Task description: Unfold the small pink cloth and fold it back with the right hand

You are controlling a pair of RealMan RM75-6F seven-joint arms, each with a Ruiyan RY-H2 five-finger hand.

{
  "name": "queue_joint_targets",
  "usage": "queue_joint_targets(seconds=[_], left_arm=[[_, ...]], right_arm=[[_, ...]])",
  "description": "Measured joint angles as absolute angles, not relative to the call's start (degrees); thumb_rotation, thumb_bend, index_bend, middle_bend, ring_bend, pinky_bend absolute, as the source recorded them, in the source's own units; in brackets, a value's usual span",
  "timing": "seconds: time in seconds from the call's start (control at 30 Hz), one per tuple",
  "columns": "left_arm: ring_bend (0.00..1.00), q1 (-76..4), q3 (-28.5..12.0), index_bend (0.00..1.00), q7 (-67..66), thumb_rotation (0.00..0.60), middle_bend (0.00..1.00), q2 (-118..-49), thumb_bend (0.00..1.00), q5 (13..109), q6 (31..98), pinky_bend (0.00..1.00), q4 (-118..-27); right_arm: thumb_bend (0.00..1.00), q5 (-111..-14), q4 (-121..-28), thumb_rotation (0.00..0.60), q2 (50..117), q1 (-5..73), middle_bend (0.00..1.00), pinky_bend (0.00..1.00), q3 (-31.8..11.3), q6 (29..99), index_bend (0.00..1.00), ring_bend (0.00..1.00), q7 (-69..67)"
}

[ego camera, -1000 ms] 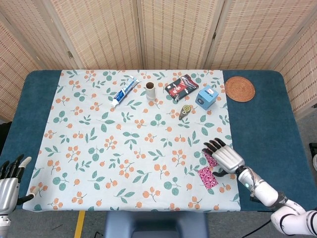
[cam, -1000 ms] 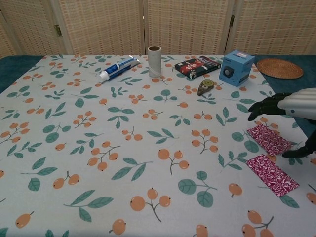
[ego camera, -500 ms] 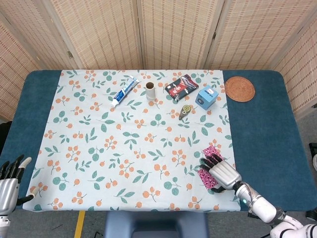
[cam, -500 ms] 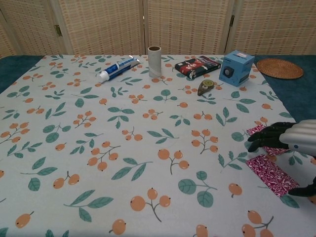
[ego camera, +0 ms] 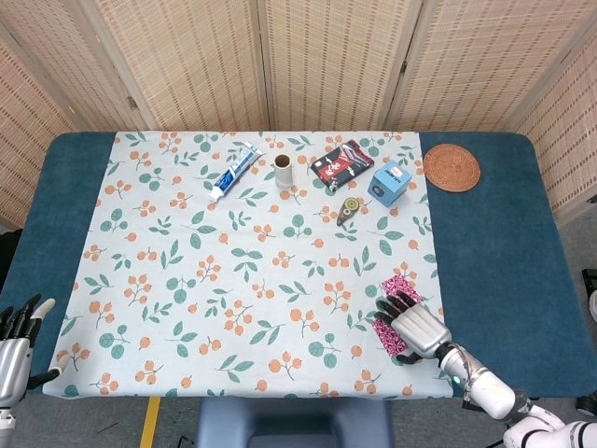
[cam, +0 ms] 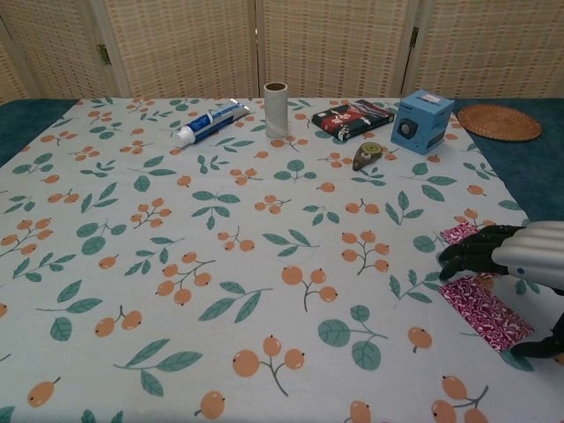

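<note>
Hovering low near the front right corner of the floral tablecloth (ego camera: pixel 233 243), the right hand (ego camera: pixel 417 329) spreads its dark fingers (cam: pixel 467 251) apart over the small pink cloth (cam: pixel 483 304), which lies flat beside the tablecloth's right edge; whether they touch it I cannot tell. Bare blue table (ego camera: pixel 494 271) stretches wide to its right. The left hand (ego camera: pixel 13 347) waits, fingers apart and holding nothing, at the front left corner. A toothpaste tube (ego camera: pixel 234 172), cardboard roll (ego camera: pixel 283 171) and blue box (ego camera: pixel 391 181) stand well apart along the far side.

Bright, even light (soft shadows), both views sharp
</note>
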State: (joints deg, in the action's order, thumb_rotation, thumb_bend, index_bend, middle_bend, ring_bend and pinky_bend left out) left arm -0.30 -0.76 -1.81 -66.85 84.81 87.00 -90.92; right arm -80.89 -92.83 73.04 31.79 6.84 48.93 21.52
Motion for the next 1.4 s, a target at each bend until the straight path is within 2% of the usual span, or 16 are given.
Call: queue_joint_targets(seconds=[0.37,0.93,1.4], left_arm=[[0.14,-0.3,-0.8,0.14,-1.3,0.600,0.08,-67.0,0.29,84.8,86.9,0.00,-90.4],[0.14,-0.3,-0.8,0.14,-0.8,0.600,0.08,-67.2,0.29,84.9,86.9,0.00,-89.7],[0.14,-0.3,-0.8,0.15,-1.0,0.600,0.08,-67.2,0.29,84.9,86.8,0.00,-89.8]], right_arm=[[0.27,-80.3,-92.3,0.465,73.7,31.3,0.10,0.00,6.7,49.2,0.16,0.00,23.1],[0.27,-81.0,-91.5,0.465,74.7,30.1,0.15,0.00,6.1,51.3,0.31,0.00,22.7],[0.27,-81.7,-92.4,0.464,73.8,29.7,0.15,0.00,5.6,52.3,0.33,0.00,21.7]])
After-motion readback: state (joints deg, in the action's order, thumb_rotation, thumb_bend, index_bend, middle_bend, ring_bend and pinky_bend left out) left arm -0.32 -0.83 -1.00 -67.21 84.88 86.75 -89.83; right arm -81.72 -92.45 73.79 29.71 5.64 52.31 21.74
